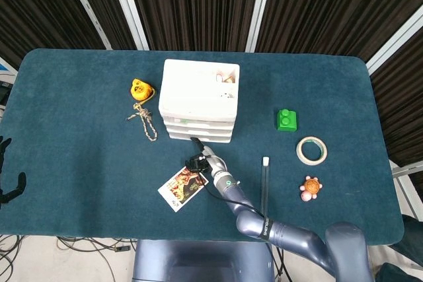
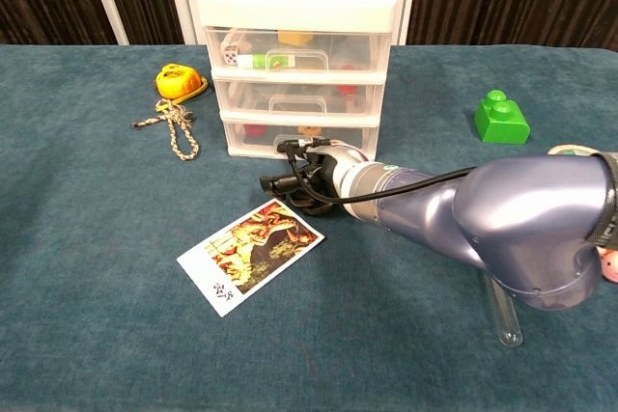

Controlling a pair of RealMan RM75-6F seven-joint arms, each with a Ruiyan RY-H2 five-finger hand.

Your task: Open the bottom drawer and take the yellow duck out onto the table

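The white three-drawer unit (image 1: pixel 200 100) (image 2: pixel 296 55) stands mid-table with all drawers closed. Through the clear front of the bottom drawer (image 2: pixel 299 133) I see a yellowish shape (image 2: pixel 311 129) and a red one; I cannot make out the duck itself. My right hand (image 1: pixel 200 158) (image 2: pixel 307 173) lies on the cloth just in front of the bottom drawer, its fingers curled in and holding nothing, with one fingertip (image 2: pixel 287 149) at the drawer's lower front edge. My left hand (image 1: pixel 8 183) shows only as dark spread fingers at the far left edge of the head view.
A picture card (image 2: pixel 251 252) lies just left of my right hand. A yellow toy on a rope (image 2: pixel 178 81) sits left of the drawers. To the right lie a green block (image 2: pixel 501 117), a glass tube (image 1: pixel 264 177), a tape roll (image 1: pixel 311 150) and an orange turtle (image 1: pixel 309 187).
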